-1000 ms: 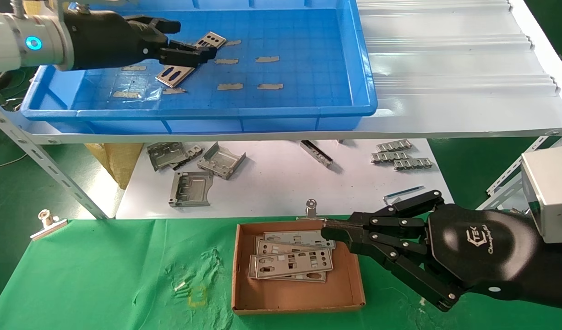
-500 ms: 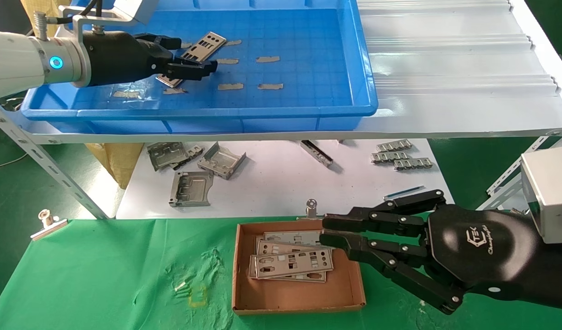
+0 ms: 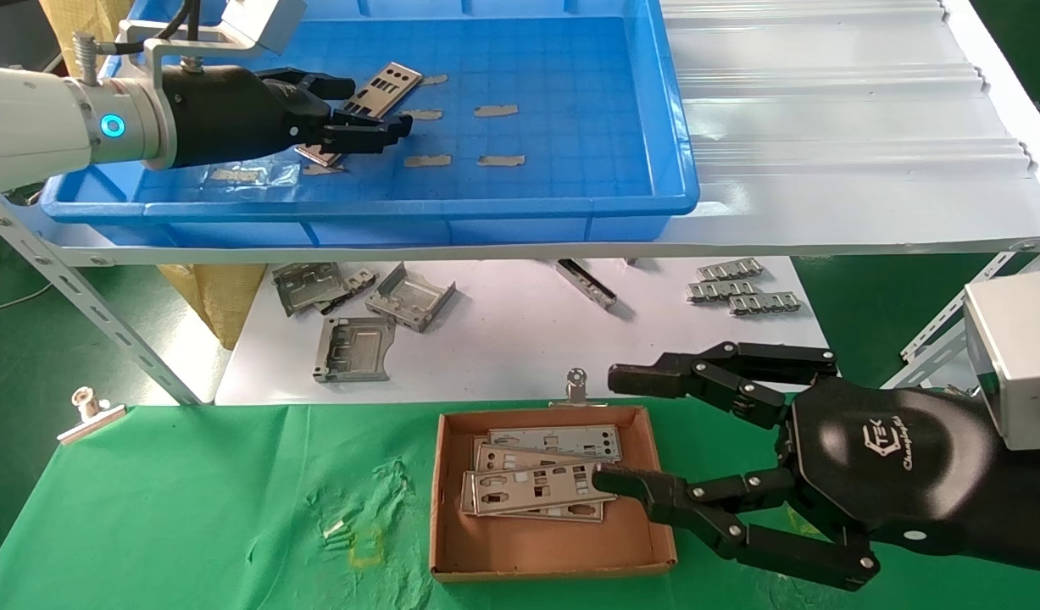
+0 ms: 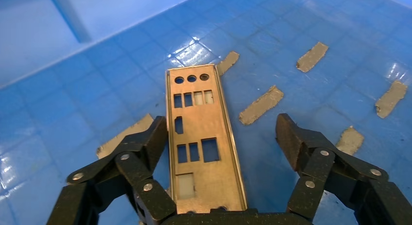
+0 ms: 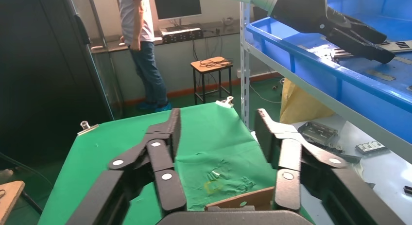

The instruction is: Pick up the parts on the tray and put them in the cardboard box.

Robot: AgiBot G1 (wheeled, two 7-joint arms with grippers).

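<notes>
**Spotter:** Where's the plate relative to your left claw?

**Operator:** Directly between the fingers; in the wrist view the punched metal plate [image 4: 200, 137] runs straight out from the palm of the left claw [image 4: 221, 137], its long axis in line with the claw's reach; the end with three round holes points away from me, the near end slips under the palm and I can't see it. The fingers stand spread, one on each long edge; the one on the plate's left edge looks to be touching or almost so, the other is well clear. So the claw is open, gripping nothing yet.

**Spotter:** And from the head camera?

**Operator:** The left claw [image 3: 371, 127] is down in the blue tray [image 3: 570, 203], and the plate [image 3: 388, 83] sticks out past the fingertips on a slant, towards the tray's far wall; whether it's flat on the gridded floor or tipped up, I can't tell. Tan tape strips [image 4: 261, 104] lie just beyond the fingertips, not in the closing path as I judge it.

**Spotter:** Right arm?

**Operator:** The right claw [image 3: 625, 428] hangs partly open over the cardboard box [image 3: 553, 555], empty; its lower fingertip sits just at the stack of plates [image 3: 528, 491] already in there, which lie lengthwise across the box. The left is the only one near the tray, so the pick is its job; I'd close across the plate's short width.
</notes>
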